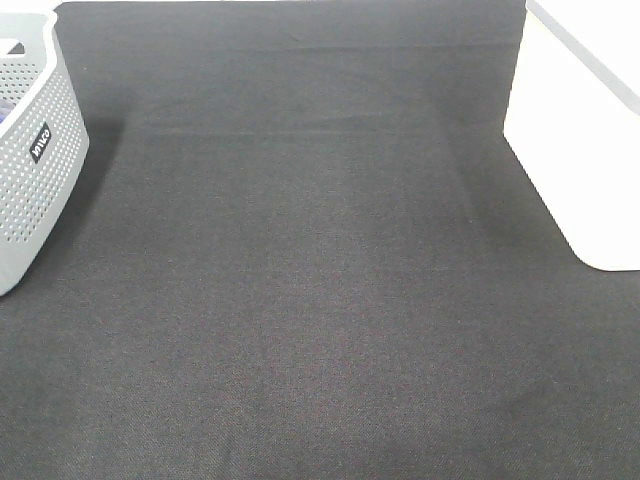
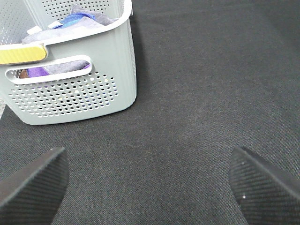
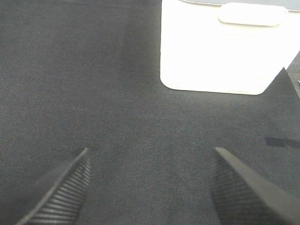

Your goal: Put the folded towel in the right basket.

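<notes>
A grey perforated basket (image 1: 30, 170) stands at the left edge of the black table; in the left wrist view the basket (image 2: 75, 93) holds blue and purple folded cloths (image 2: 77, 21). A white basket (image 1: 585, 140) stands at the right edge and shows in the right wrist view (image 3: 220, 51). No towel lies on the table cloth. My left gripper (image 2: 147, 185) is open and empty, over the cloth short of the grey basket. My right gripper (image 3: 150, 187) is open and empty, over the cloth short of the white basket. Neither gripper shows in the exterior high view.
The black cloth (image 1: 310, 280) covers the whole table between the two baskets. A strip of black tape (image 3: 281, 142) lies on the cloth near the white basket.
</notes>
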`<state>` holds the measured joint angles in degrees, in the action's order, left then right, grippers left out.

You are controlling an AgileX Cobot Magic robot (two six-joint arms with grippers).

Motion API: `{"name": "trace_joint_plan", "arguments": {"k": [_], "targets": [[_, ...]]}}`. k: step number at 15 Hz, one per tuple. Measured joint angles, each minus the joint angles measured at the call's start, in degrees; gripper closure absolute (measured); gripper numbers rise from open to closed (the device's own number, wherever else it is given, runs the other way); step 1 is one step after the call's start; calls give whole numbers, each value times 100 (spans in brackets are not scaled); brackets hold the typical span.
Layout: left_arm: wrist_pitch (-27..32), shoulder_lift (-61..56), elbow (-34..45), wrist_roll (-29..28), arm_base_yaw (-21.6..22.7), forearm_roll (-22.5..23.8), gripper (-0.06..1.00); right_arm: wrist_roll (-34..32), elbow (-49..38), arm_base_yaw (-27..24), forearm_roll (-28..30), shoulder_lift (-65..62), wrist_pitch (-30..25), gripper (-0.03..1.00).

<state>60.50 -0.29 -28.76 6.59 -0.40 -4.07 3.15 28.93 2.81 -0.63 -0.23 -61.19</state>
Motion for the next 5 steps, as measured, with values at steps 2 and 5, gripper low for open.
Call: {"name": "trace_joint_plan", "arguments": {"k": [2,5], "targets": [[0,0,0,0,0,0,6,0,0,0,0,0,0,29],[0,0,0,0,0,0,6,0,0,0,0,0,0,29]]}}
